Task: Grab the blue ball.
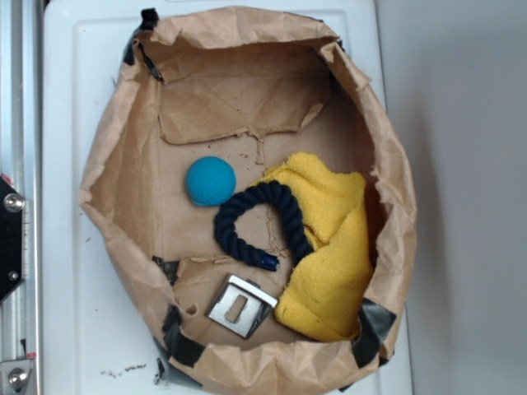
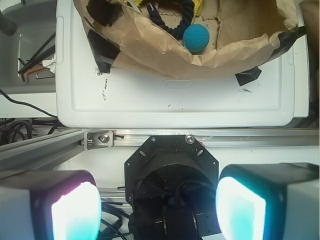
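1. The blue ball (image 1: 210,180) sits on the floor of the paper bag (image 1: 107,177), left of centre, with bare paper on its left and far sides.
2. I judge it light, matte and rubbery, so it should grip well but will roll if nudged. I'd take it across its widest part, straight down.
3. The dark rope loop (image 1: 257,222) lies just beside its lower right, maybe touching; the yellow cloth (image 1: 329,247) is farther right, a metal bracket (image 1: 240,306) nearer the front rim.
4. The gripper (image 2: 159,207) is spread wide and holds nothing. Both pads (image 2: 75,212) glow at the bottom of the wrist view, above the arm's base.
5. It's well apart from the ball, outside the bag, over the rail beside the white tray (image 2: 170,102).
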{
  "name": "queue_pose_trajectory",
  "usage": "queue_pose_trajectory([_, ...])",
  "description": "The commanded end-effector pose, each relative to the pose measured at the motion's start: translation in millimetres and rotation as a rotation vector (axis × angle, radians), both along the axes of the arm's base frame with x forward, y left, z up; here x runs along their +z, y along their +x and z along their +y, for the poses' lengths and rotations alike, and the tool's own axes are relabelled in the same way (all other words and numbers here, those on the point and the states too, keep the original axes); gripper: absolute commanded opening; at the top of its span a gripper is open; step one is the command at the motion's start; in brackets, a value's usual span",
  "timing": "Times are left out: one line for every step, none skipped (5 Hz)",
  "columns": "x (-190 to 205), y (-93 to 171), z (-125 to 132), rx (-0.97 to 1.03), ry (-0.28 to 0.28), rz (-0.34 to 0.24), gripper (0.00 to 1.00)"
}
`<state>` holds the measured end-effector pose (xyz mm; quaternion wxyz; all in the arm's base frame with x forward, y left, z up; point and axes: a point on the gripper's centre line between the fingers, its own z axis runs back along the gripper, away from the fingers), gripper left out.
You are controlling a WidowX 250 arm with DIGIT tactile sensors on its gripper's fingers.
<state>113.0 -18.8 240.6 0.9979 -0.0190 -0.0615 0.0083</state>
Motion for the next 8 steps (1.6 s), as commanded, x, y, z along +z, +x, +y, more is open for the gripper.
queue_pose_trajectory([0, 0, 0, 0.000, 0.000, 0.000, 1.00])
queue_pose_trajectory([-8, 42, 13, 0.060, 0.012, 0.001, 1.00])
queue_pose_trajectory([-21, 74, 25, 0.111, 0.043, 0.001, 1.00])
queue_pose_trajectory([-30, 103, 46, 0.108, 0.077, -0.025, 1.00])
queue_pose_trajectory([-32, 116, 75, -0.057, 0.116, -0.088, 1.00])
queue_pose_trajectory([-42, 132, 97, -0.219, 0.139, -0.080, 1.00])
queue_pose_trajectory([-42, 132, 97, -0.219, 0.139, -0.080, 1.00])
queue_pose_trajectory([-42, 132, 97, -0.219, 0.139, -0.080, 1.00])
